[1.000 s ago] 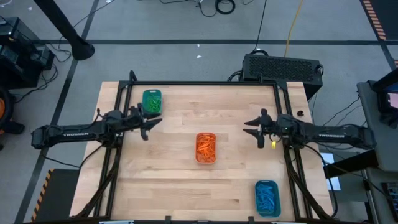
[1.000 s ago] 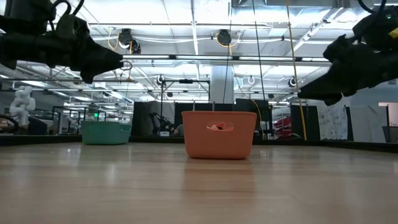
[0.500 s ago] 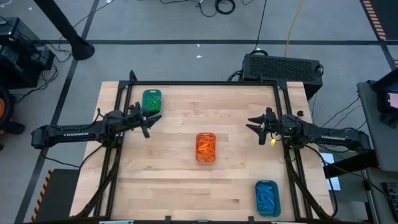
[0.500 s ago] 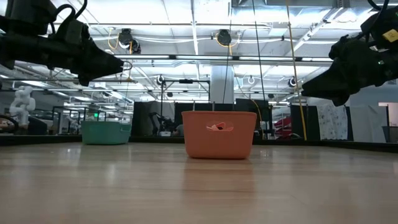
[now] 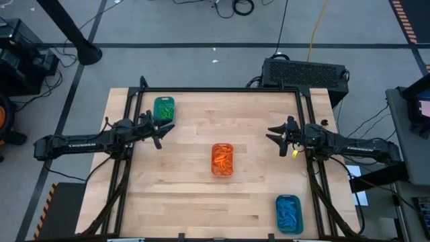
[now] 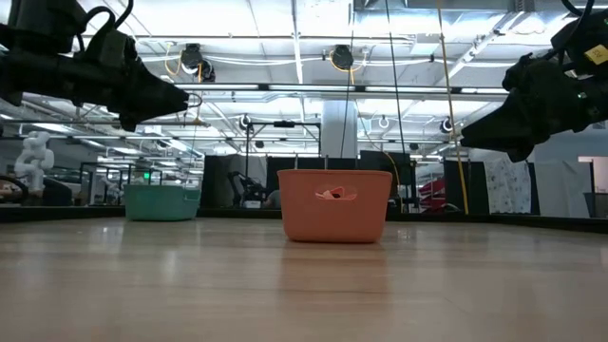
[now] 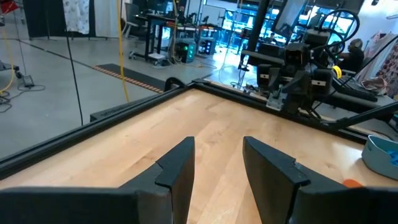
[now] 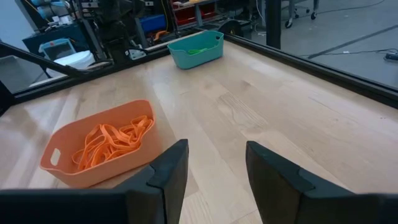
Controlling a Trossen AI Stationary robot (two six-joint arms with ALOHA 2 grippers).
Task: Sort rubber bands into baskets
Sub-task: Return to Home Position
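Note:
Three baskets stand on the wooden table. A teal basket (image 5: 164, 109) with green rubber bands (image 8: 198, 51) sits at the far left. An orange basket (image 5: 222, 160) holds orange rubber bands (image 8: 112, 140) at the centre. A second teal basket (image 5: 289, 214) at the near right holds blue bands. My left gripper (image 7: 217, 146) hovers open near the left edge, just in front of the green-filled basket. My right gripper (image 8: 217, 149) hovers open near the right edge and points toward the green-filled basket. Both are above the table with nothing between their fingers.
A black frame rail (image 5: 215, 89) runs around the table's far and side edges. A black box (image 5: 306, 70) stands behind the far right corner. Bare wood (image 5: 195, 202) lies between the baskets. In the low view only the orange basket (image 6: 334, 204) and one teal basket (image 6: 161, 201) show.
My right gripper has drawn back a little toward the table's right edge and rolled slightly. My left gripper has stayed nearly in place. The baskets have not moved.

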